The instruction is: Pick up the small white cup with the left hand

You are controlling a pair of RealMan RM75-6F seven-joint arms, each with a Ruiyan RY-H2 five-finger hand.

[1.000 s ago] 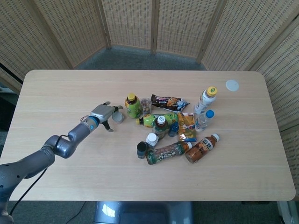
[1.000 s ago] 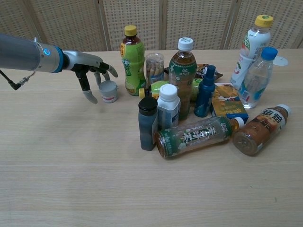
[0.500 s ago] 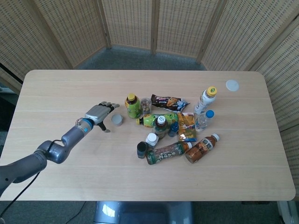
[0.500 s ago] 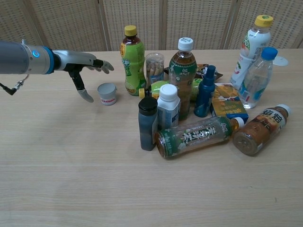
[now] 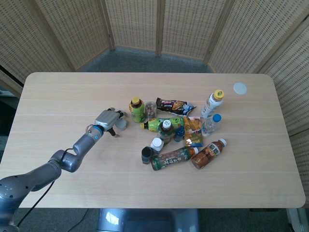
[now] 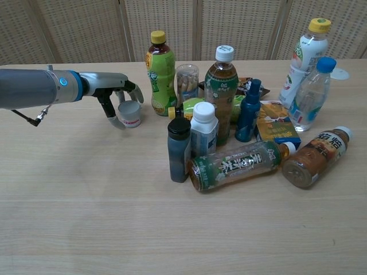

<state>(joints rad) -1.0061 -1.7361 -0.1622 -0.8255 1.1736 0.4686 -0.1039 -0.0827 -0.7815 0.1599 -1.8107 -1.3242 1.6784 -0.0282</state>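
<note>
The small white cup point(image 5: 121, 124) point(image 6: 130, 113) stands upright on the table, just left of a green bottle with a yellow cap point(image 5: 137, 109) point(image 6: 159, 71). My left hand point(image 5: 107, 118) point(image 6: 114, 91) is right at the cup, coming in from the left. Its thumb hangs down beside the cup's left wall and its fingers curve over the rim toward the far side. The cup's base rests on the table, and I cannot make out a firm hold. My right hand shows in neither view.
A cluster of upright and lying bottles, a small jar point(image 6: 187, 80) and snack packets point(image 5: 193, 130) fills the middle of the table, right of the cup. A white lid point(image 5: 240, 88) lies at the far right. Bare tabletop point(image 6: 86, 189) lies left and in front of the hand.
Half a second ago the left hand had drawn back to the left with fingers spread. Now it is back at the cup, with thumb and fingers curving around it.
</note>
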